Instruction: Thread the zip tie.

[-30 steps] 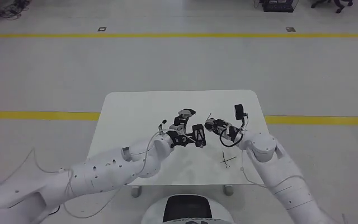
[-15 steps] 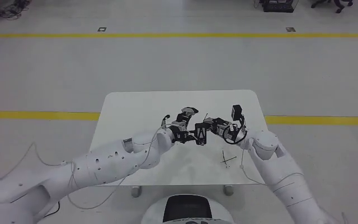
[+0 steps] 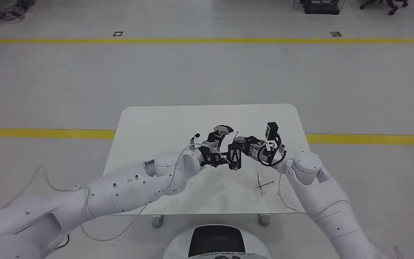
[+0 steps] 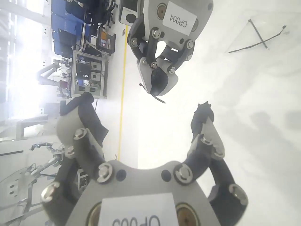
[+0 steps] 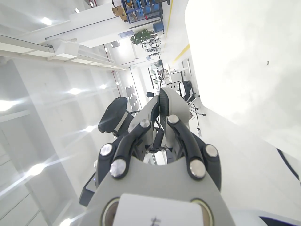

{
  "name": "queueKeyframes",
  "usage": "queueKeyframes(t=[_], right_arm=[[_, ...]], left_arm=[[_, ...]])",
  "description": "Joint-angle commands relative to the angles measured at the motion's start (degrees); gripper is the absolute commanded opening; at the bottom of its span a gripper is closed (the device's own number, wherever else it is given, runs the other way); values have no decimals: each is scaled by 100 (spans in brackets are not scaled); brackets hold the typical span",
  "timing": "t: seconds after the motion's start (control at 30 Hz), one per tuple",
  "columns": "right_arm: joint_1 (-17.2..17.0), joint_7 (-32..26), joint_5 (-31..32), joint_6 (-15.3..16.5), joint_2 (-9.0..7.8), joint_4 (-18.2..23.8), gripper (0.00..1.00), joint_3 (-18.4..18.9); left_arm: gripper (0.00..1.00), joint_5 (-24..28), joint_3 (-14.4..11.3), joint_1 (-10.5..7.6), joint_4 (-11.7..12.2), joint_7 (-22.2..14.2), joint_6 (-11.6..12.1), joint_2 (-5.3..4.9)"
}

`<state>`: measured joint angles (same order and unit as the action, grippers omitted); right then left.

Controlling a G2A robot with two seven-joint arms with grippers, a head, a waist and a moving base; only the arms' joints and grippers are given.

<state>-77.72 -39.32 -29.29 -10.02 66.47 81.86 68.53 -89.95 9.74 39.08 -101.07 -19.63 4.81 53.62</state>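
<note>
The right pincer point(image 4: 157, 90) is clamped on a black zip tie point(image 4: 158, 99) above the bench point(image 3: 155, 133) — the left pincer point(image 4: 141, 106) gapes wide just short of it. Two further ties point(image 4: 258, 39) lie crossed on the bench, well aside.

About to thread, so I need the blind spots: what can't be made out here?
- Zip tie, middle part: left wrist view, hidden inside the shut right hand; just its ends stick out.
- Gap between left hand and right hand: top view, too small, they crowd together.
- Zip tie's head slot: left wrist view, too small.
</note>
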Motion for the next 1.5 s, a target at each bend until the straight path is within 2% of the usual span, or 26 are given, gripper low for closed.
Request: queueKeyframes(t=[0.0,0.17,0.2,0.23,0.27,0.3,0.33,0.37,0.47,0.6,1.1,1.47], right_arm=[[-24,57,-23,22,5,16,0,-4],[-83,29,-173,28,9,67,0,18],[-92,11,-190,35,6,70,0,32],[-99,4,-197,38,5,75,0,39],[-105,-3,-200,39,3,81,0,44],[-112,-11,-202,39,1,90,0,49],[-116,-14,-201,40,0,95,0,51],[-120,-19,-199,41,-1,101,0,52],[-128,-31,-193,46,-3,112,0,54],[-142,-15,-168,56,-7,134,0,57],[-186,92,-47,3,-21,223,0,71],[-181,8,-49,24,-25,221,0,58]], left_arm=[[100,0,9,24,13,29,-10,1],[100,0,49,59,87,225,47,15],[97,0,43,57,94,262,58,18],[85,0,37,53,103,291,73,21],[69,0,33,49,113,304,76,23],[60,0,22,41,117,329,92,27],[56,0,16,34,126,345,97,29],[45,0,10,28,132,356,99,31],[42,0,0,16,148,370,120,37],[30,0,0,10,162,376,141,44],[14,0,0,-8,187,398,172,54],[15,0,0,-14,195,386,239,71]])
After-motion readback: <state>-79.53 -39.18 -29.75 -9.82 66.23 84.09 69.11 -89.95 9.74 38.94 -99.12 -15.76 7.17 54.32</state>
